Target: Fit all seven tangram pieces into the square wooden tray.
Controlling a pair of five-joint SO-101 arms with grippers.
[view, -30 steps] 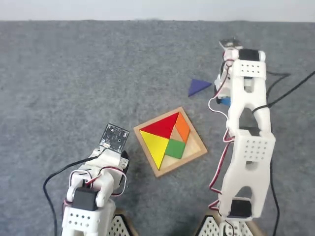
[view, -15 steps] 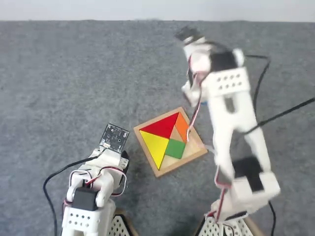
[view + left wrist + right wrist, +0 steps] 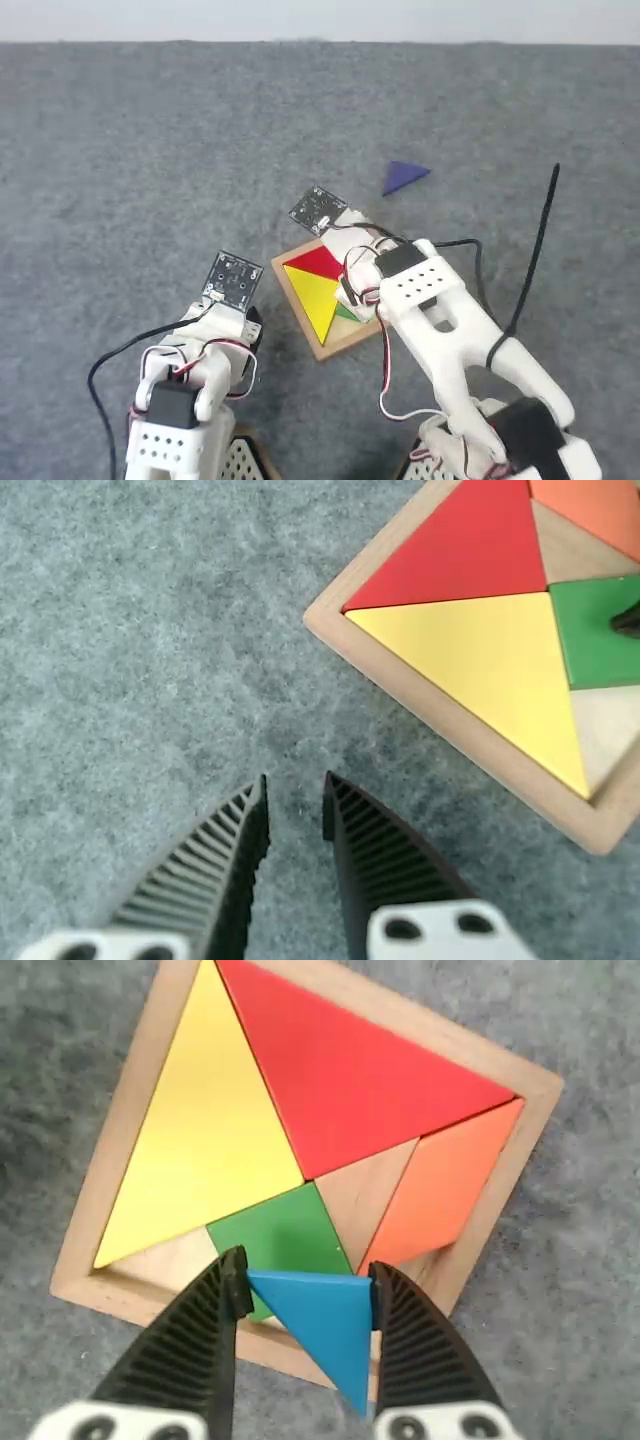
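The right gripper (image 3: 305, 1272) holds the blue triangle (image 3: 327, 1322) over the tray (image 3: 122, 1130); the left gripper (image 3: 295, 782), at 8 o'clock from the tray, is barely open and empty.

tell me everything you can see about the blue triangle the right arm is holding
The blue triangle is a flat, smooth, painted-looking piece, solid blue. The right end effector pinches it by two edges, one corner pointing back toward the wrist. It sits over the rim of the wooden tray, overlapping the green square; contact with them is unclear.
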